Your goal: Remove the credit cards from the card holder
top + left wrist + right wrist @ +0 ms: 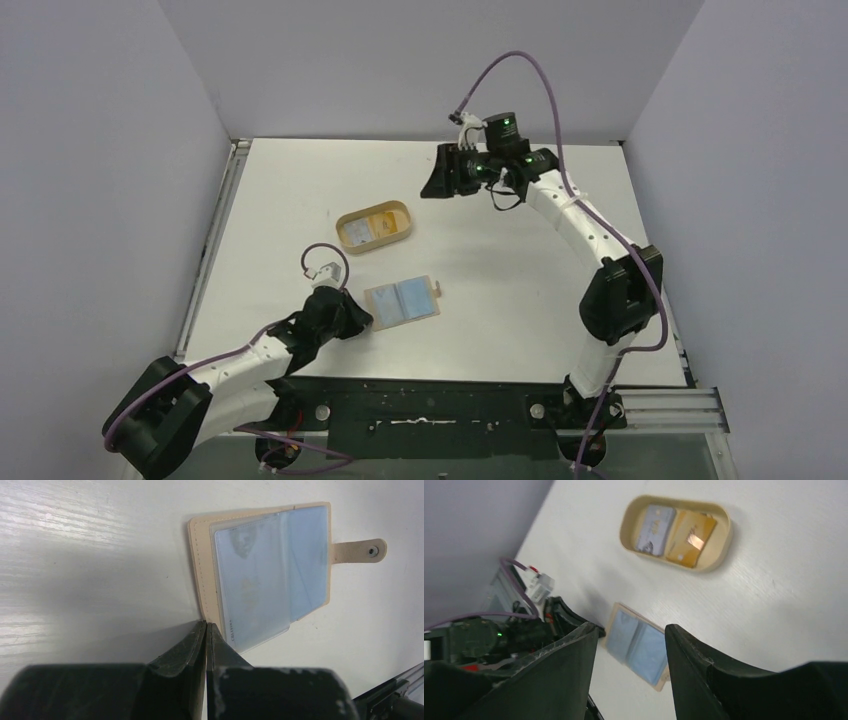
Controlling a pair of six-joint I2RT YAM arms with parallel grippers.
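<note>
Card holder [201, 560] lies open flat, blue credit cards [260, 575] inside.
My left gripper [206, 627] is pressed together at its edge; my right gripper [631, 642] is spread, empty.

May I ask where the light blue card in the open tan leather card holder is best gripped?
Probably the light blue card's corner overhanging the tan card holder's edge nearest the left pincer, approached from there: the holder lies flat, so only that corner is free.

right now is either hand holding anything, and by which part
The card holder is held. The left hand is shut on a corner of the card holder. The right hand is open and empty.
</note>
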